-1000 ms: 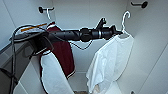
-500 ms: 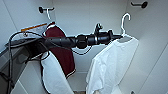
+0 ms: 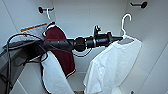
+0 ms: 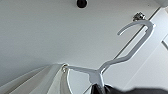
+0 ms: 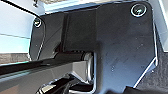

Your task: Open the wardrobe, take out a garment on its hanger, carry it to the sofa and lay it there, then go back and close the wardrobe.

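The left arm reaches level across the inside of the wardrobe (image 3: 75,15), coming in from the left with its wrist straight. Its left pincer (image 3: 119,38) is closed on the shoulder of the hanger (image 3: 124,25), just below the neck. The hanger's hook hangs free of any peg, and the T-shirt (image 3: 112,67) droops from it near the right wall. Behind the arm hangs a dark red top (image 3: 60,50). No writing can be read.
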